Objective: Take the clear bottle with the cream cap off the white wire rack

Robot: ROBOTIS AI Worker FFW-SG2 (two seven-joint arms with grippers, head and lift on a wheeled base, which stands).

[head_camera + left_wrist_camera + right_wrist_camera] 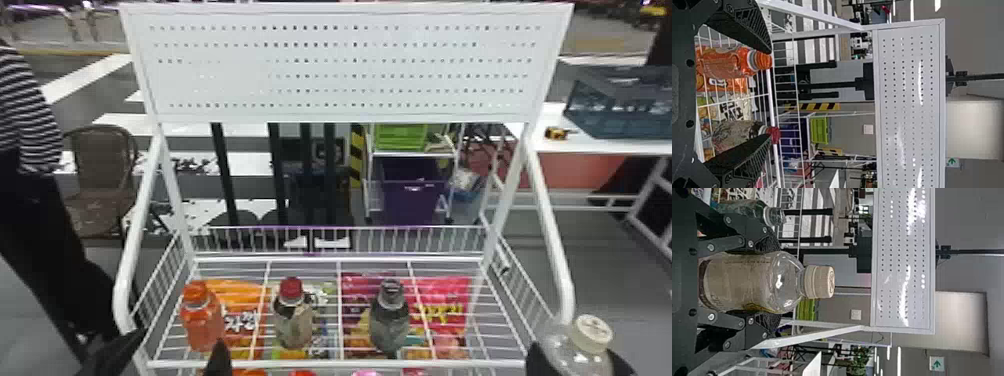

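While the right claw (578, 361) clasps the clear bottle (570, 352) by the rack's (337, 364) near right corner, the left claw (169, 356) gapes wide, empty.

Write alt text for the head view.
Right pincer gripping a clear bottle with a cream cap by the right front corner of the white wire rack. Three bottles with orange, red and dark caps stand in a row on it; left pincer open, front left.

In the head view, you find the clear bottle (580, 354) cut by the bottom edge; the white wire rack (325, 364) partly hides the orange bag (239, 296).
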